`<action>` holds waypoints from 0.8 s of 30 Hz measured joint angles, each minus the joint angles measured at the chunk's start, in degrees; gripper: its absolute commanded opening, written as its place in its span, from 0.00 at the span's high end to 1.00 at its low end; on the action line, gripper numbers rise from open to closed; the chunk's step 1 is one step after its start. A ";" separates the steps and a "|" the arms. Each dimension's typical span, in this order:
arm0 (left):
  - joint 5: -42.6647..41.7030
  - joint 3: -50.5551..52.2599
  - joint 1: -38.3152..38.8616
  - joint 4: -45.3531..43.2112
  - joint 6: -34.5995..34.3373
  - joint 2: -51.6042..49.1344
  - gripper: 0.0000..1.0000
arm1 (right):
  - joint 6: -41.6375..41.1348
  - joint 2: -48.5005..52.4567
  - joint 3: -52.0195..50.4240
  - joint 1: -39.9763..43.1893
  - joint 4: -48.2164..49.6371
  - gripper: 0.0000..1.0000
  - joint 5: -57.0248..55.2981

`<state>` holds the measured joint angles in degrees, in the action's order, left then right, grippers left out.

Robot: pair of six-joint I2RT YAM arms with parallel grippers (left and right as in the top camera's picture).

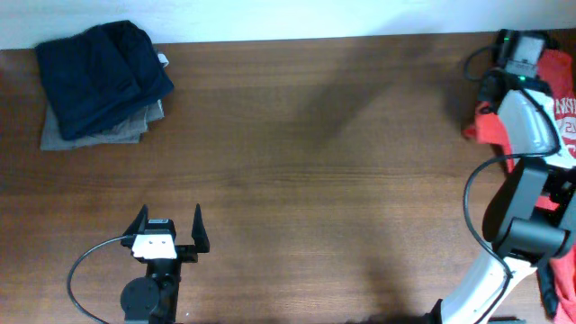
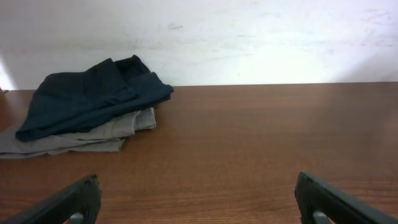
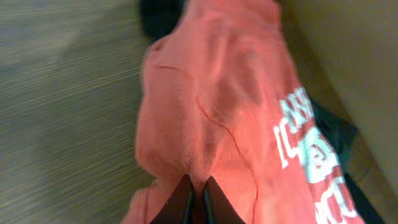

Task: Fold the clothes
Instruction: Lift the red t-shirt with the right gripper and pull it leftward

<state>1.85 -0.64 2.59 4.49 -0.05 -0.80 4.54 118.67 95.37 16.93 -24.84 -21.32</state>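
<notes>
The clothes in hand are a red-orange T-shirt [image 3: 217, 112] with white lettering [image 3: 308, 155], bunched at the table's far right edge [image 1: 562, 112]. My right gripper [image 3: 197, 186] is shut on a pinched fold of its fabric, the cloth draping up and away from the fingertips. In the overhead view the right arm covers much of the shirt and hides its gripper. My left gripper [image 1: 169, 227] rests near the front left of the table, open and holding nothing, its fingers [image 2: 68, 202] spread wide over bare wood.
A folded pile sits at the back left: a dark navy garment [image 1: 101, 76] on top of a grey one [image 1: 126, 129]. The same navy garment [image 2: 93, 96] lies ahead of the left gripper. A white wall [image 2: 249, 37] borders the table's far edge. Something dark [image 3: 329, 127] lies under the shirt.
</notes>
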 measured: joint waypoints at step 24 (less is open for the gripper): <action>0.02 0.00 0.00 0.00 0.00 0.00 0.01 | -0.07 -6.91 0.00 -6.25 -1.53 0.90 -0.20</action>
<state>1.87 -0.64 2.59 4.49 -0.05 -0.80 4.47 111.77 95.37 10.68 -26.37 -21.52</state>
